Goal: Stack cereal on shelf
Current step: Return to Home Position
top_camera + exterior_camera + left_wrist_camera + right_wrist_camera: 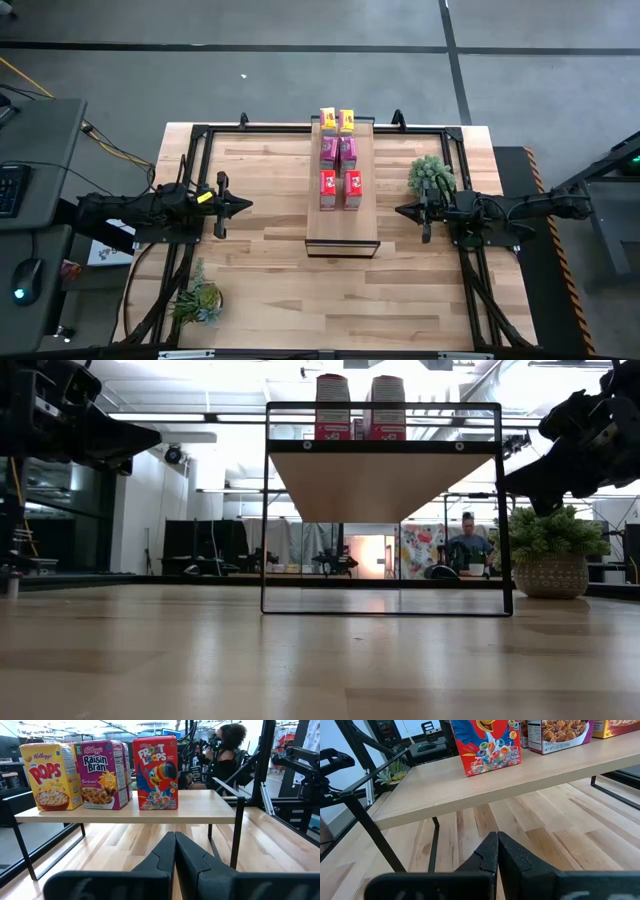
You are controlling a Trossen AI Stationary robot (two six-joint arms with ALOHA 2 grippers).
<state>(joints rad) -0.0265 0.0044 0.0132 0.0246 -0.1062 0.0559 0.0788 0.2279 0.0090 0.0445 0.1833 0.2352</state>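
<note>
Six small cereal boxes stand upright on the shelf (341, 228) in two rows: yellow pair (337, 121) at the far end, magenta pair (338, 153) in the middle, red pair (340, 189) nearest. The left wrist view shows a yellow box (50, 776), a magenta box (101, 774) and a red box (155, 772). The right wrist view shows a red box (487, 745). My left gripper (245, 206) hovers left of the shelf, shut and empty. My right gripper (400, 211) hovers right of it, shut and empty.
The near quarter of the shelf board (200, 810) is bare. A potted plant (431, 174) stands by the right arm; another plant (197, 300) lies near the table's near-left corner. Dark metal frame rails (190, 150) edge the tabletop. A person (225, 750) sits beyond the table.
</note>
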